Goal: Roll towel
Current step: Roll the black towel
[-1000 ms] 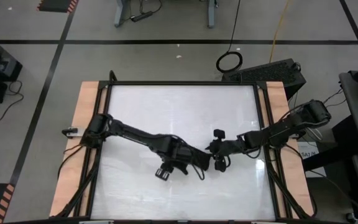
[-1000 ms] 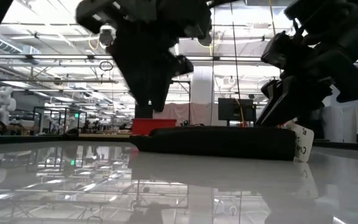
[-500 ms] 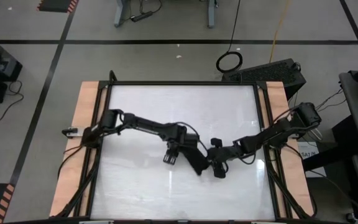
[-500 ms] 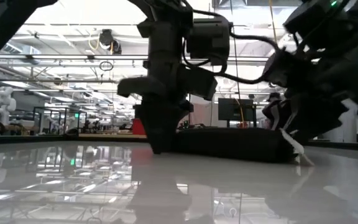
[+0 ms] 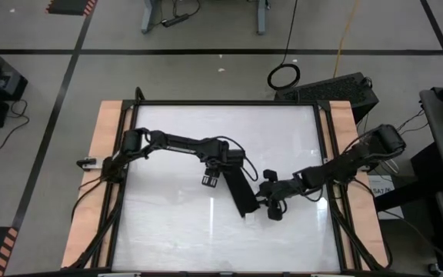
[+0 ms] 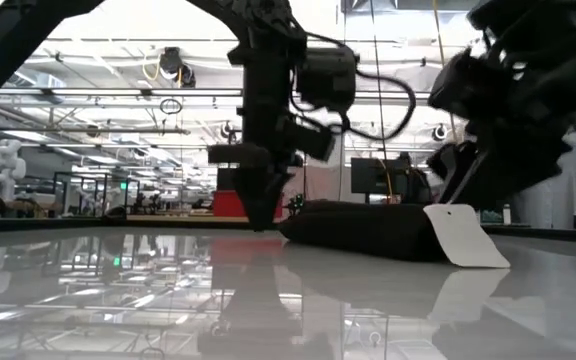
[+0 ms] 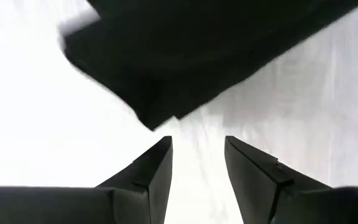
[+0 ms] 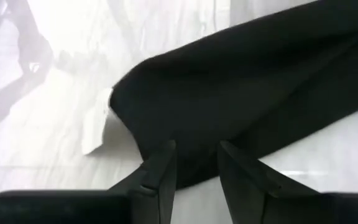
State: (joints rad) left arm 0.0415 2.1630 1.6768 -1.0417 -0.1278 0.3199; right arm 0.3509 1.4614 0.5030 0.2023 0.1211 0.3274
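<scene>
Lying as a narrow strip on the table (image 5: 168,131), the towel (image 5: 238,190) is showing its white tag (image 6: 465,237) only low down, while the left gripper (image 7: 197,163) is hovering open and empty at 1 end and the right gripper (image 8: 196,167) is part shut on the other, gripping it.

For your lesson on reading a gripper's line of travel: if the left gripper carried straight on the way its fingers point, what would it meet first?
Probably the towel. The left gripper has its fingers apart with nothing between them, and the black folded cloth lies just beyond the tips, though depth is unclear.

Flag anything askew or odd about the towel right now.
The towel lies as a narrow folded strip, slanted across the table rather than square to its edges. Its white tag sticks out at one end. Nothing looks damaged.
</scene>
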